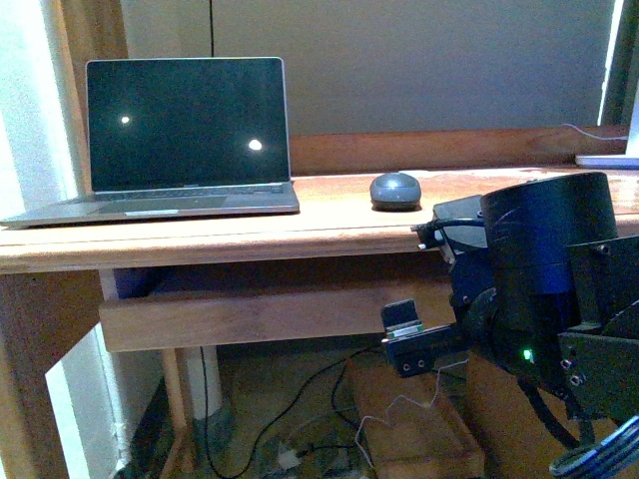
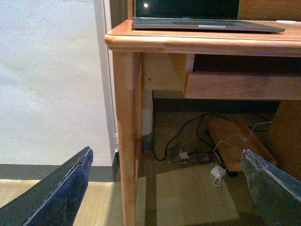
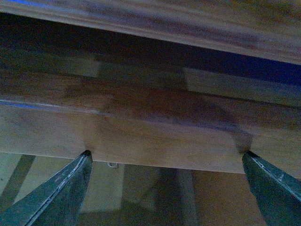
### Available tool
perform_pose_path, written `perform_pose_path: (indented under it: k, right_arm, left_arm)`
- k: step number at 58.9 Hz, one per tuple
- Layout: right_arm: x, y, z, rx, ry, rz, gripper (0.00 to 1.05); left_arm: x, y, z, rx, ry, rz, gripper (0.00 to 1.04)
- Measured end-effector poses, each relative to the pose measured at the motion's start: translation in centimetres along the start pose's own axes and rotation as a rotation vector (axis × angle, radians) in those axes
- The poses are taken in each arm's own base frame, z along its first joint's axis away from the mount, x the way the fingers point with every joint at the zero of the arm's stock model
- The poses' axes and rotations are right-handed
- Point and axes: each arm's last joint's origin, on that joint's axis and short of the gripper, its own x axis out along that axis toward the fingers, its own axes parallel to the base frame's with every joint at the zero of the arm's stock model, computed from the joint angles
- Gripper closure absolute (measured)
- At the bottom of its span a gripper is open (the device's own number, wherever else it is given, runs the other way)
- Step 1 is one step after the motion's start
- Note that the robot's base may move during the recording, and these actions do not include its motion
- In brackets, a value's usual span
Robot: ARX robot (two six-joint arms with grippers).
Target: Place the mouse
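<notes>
The mouse (image 1: pixel 395 190), small, dark grey and oval, lies on the wooden desk (image 1: pixel 329 232), right of the laptop (image 1: pixel 186 135). My right gripper (image 1: pixel 404 334) is open and empty, below the desk top and below the mouse. In the right wrist view the right gripper (image 3: pixel 165 153) faces the wooden rail (image 3: pixel 141 136) under the desk, close up. My left gripper (image 2: pixel 165 151) is open and empty, just below the desk top's edge, facing the desk leg (image 2: pixel 127 132). The mouse shows in neither wrist view.
The laptop stands open with a dark screen at the desk's left; its front edge shows in the left wrist view (image 2: pixel 207 24). A white object (image 1: pixel 611 158) lies at the desk's far right. Cables and a white adapter (image 2: pixel 217 172) lie on the floor under the desk.
</notes>
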Motion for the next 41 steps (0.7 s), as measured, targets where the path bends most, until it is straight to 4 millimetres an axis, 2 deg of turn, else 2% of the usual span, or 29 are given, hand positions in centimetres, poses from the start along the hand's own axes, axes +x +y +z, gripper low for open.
perform_pose_path:
  k: [7, 14, 19, 25, 33, 41]
  right_arm:
    - [-1.3, -1.0, 0.6, 0.060, -0.014, 0.009, 0.07]
    - [-5.3, -3.2, 1.5, 0.125, -0.045, 0.030, 0.07]
    - [-8.2, -4.8, 1.2, 0.161, -0.045, 0.046, 0.07]
    - [-12.0, -7.0, -0.6, 0.212, -0.026, 0.050, 0.07]
    - [-17.0, -9.6, -4.0, 0.280, 0.004, 0.017, 0.07]
    - [-21.4, -10.9, -6.8, 0.365, -0.015, -0.028, 0.07]
  left_arm:
    - [0.0, 0.0, 0.0, 0.000, 0.000, 0.000, 0.08]
    - [0.0, 0.0, 0.0, 0.000, 0.000, 0.000, 0.08]
    - [0.0, 0.0, 0.0, 0.000, 0.000, 0.000, 0.08]
    - [0.0, 0.0, 0.0, 0.000, 0.000, 0.000, 0.08]
    - [0.0, 0.0, 0.0, 0.000, 0.000, 0.000, 0.08]
    - [0.0, 0.0, 0.0, 0.000, 0.000, 0.000, 0.08]
